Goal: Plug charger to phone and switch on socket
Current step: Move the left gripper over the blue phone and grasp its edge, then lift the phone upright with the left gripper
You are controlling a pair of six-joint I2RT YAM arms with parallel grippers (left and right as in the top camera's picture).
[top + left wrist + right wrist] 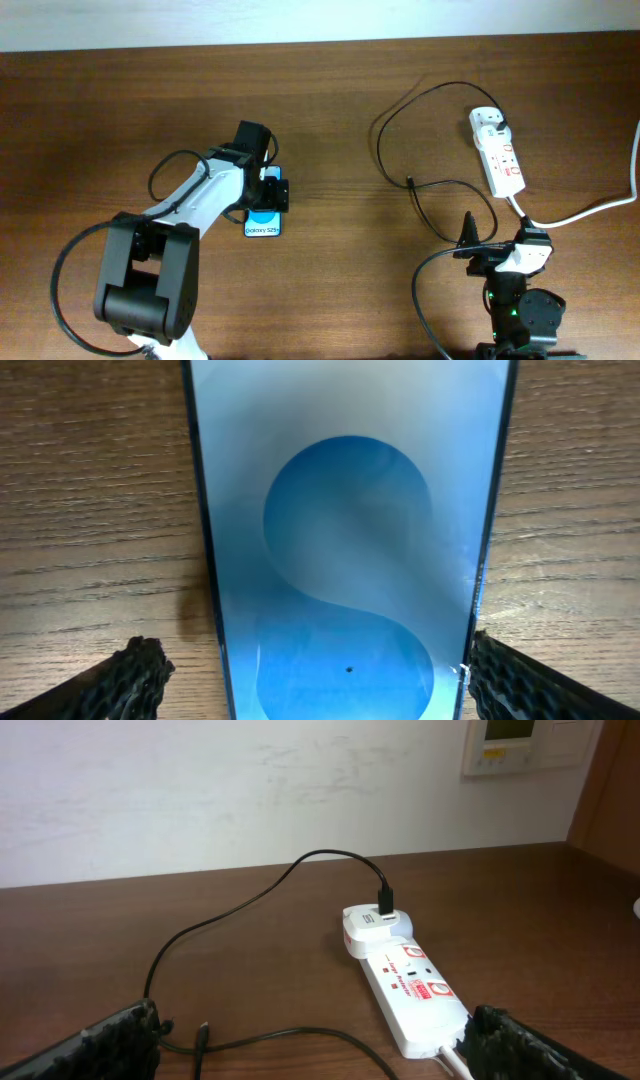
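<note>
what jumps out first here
The bright blue phone grabs the eye, lying left of the table's middle with the left gripper open astride it. On the right lies the white socket with red switches. The charger has its adapter plugged into the socket's far end, and its black cable loops over the wood to a loose tip.

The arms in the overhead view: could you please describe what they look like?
The left arm has a white link between bulky black joints, with black cables looping alongside. The right arm is mostly black, with a white wrist section and a green light. Their fingers are black and honeycomb-textured.
</note>
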